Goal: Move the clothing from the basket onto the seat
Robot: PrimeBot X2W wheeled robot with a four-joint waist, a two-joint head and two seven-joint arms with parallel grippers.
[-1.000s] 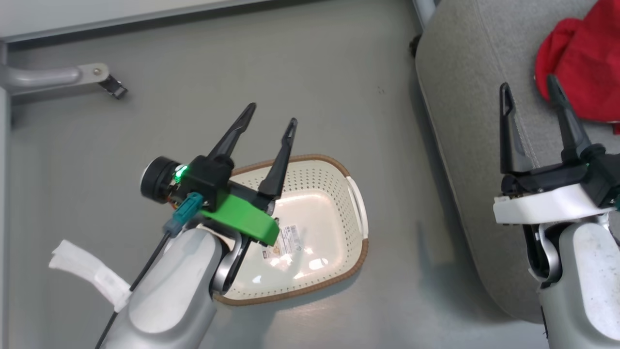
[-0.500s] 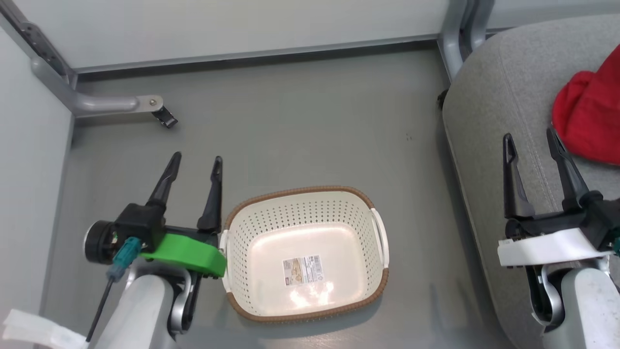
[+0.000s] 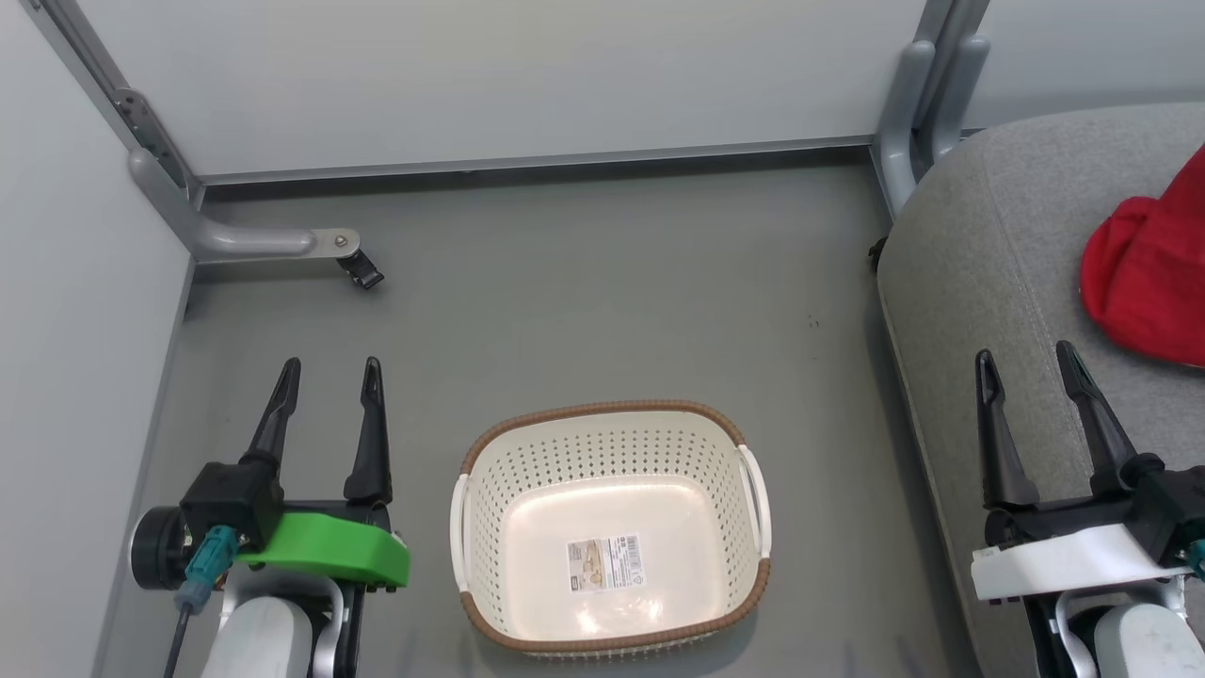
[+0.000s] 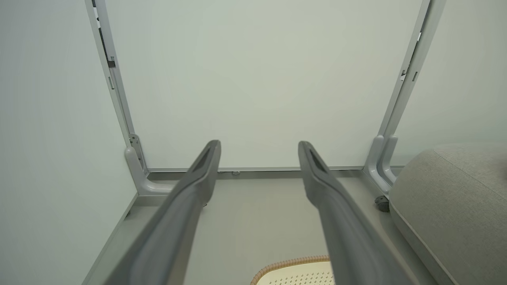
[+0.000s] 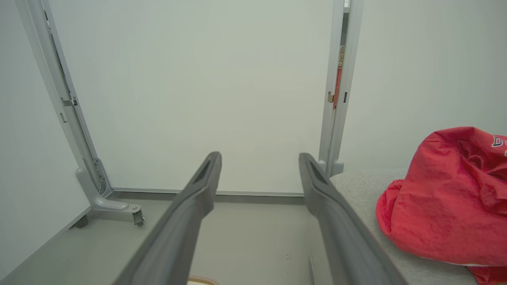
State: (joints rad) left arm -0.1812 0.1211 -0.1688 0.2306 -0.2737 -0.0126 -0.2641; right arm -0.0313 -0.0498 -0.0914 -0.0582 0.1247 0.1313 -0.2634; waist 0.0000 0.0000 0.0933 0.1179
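Nearest the robot, the left tool [image 3: 331,364] and the right tool [image 3: 1024,352] point away from it, each with its two dark fingers spread apart and nothing between them; both arms are cut off by the bottom edge of the head view. Between the two tools, nearer the left one, the basket [image 3: 602,411] stands upright on the floor [image 3: 584,301], mouth up; its long axis runs left to right, with a white handle at each end, and its near rim sits just above the bottom edge; a paper label [image 3: 607,562] lies on its bare bottom, the print too small to read. To the right, the seat [image 3: 979,245] runs out of the head view at the right and bottom edges, so only its rounded left corner and one stitched seam show; the right tool hangs over its near part. Farther back on the seat lies the clothing [image 3: 1144,282], a bunched red heap cut off by the right edge; its long axis and the way it points cannot be made out; in the right wrist view a scrap of lettering shows at the edge, unreadable. Beyond, a grey frame leg [image 3: 254,243] with a caster [image 3: 362,273] stands at the far left, before a pale wall panel [image 3: 527,85].
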